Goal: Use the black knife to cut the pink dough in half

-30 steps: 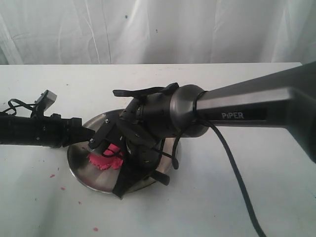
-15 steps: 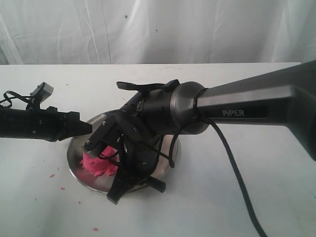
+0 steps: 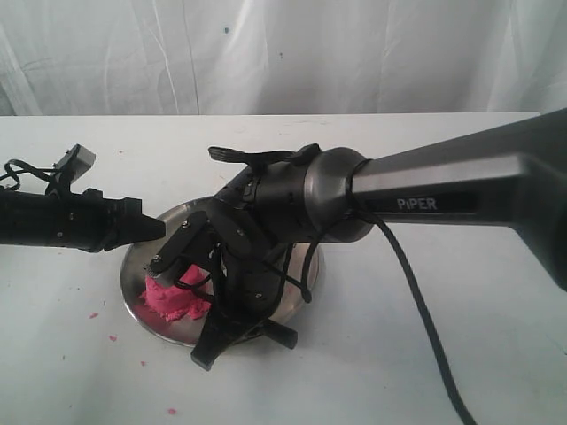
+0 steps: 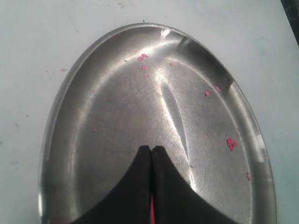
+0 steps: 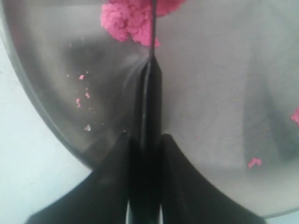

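Observation:
The pink dough lies as a crumbly lump on the left part of the steel plate. My right gripper is shut on the handle of the black knife. The knife's thin blade, seen edge-on, runs into the near edge of the pink dough. My left gripper hovers shut and empty just over the plate's left rim, above and left of the dough. In the left wrist view the left gripper hangs over the bare plate.
The right arm covers most of the plate's middle and right side. Pink crumbs are scattered on the plate and on the white table. A white curtain hangs behind the table.
My left gripper has moved only a little, still at the plate's left rim. The right gripper with the knife has sunk slightly toward the plate's front. More of the dough shows now.

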Controlling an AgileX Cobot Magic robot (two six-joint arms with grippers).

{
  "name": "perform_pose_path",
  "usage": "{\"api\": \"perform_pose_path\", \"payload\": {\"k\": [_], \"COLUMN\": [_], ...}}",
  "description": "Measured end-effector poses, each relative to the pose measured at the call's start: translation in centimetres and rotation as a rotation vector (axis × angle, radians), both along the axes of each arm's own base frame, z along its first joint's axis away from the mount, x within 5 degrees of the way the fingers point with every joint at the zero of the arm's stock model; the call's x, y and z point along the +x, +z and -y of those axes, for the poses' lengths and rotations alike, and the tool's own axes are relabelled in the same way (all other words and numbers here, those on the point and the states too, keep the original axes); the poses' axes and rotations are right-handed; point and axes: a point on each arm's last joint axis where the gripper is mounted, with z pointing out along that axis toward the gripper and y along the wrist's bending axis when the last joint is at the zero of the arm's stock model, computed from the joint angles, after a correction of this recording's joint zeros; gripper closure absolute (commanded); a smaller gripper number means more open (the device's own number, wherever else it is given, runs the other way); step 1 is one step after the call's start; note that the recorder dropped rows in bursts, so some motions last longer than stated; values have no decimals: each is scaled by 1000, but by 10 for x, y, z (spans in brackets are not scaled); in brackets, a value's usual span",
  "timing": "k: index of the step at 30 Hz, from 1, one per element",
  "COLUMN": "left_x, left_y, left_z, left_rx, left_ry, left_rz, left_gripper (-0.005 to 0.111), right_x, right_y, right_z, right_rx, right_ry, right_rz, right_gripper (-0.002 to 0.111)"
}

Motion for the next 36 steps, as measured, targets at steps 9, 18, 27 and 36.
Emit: {"api": "perform_pose_path", "payload": {"k": [9,18,27,36], "left_x": [0,-2,-3,-3], "left_y": [0,-1,-2,-2], "left_z": [-1,0,0,0], "left_rx": [1,18,16,10], "left_ry": [0,-25,-26,-29], "left_rz": [0,-7,-23,-23], "left_gripper": [107,107,107,107], "right_x": [9,16,13,18], "right_y": [-4,5,5,1], "right_z": [-10,-15,-1,-8], "right_rx": [-1,-51,-224,-195], "right_ry": [4,13,21,50], "right_rz": [10,2,-51,-38], "right_gripper": [108,108,108,108]}}
